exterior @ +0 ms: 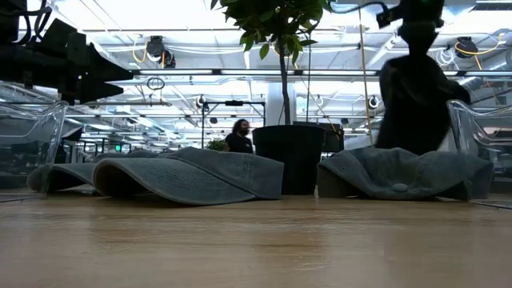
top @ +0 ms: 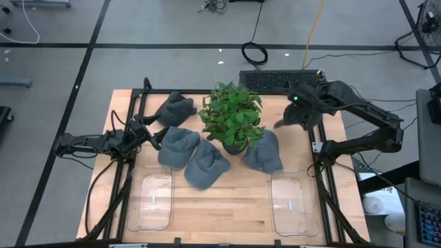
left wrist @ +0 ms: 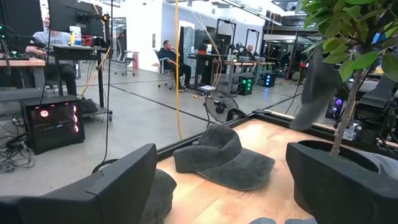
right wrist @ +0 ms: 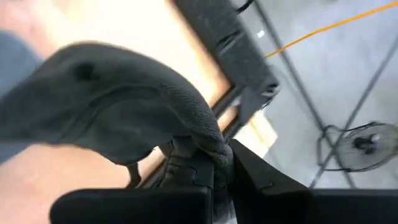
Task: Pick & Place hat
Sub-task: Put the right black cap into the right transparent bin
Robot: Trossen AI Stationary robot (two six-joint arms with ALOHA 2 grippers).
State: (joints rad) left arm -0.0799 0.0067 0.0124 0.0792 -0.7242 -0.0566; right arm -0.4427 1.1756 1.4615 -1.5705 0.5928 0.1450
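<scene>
The right gripper (right wrist: 214, 171) is clamped on a hat (right wrist: 118, 106), lifted clear of the table (top: 227, 207). Next, I judge, comes carrying it to a bin (top: 295, 204). The left gripper (left wrist: 217, 186) waits, jaws wide.

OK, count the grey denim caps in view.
5. One grey denim cap hangs from the shut right gripper; one lies back left, two front of the potted plant, one right. None seems hidden.

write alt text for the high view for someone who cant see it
The right end effector holds a dark hat lifted over the table's far right corner. Four grey hats ring a potted plant; two clear bins sit near the front, left end effector open.
</scene>
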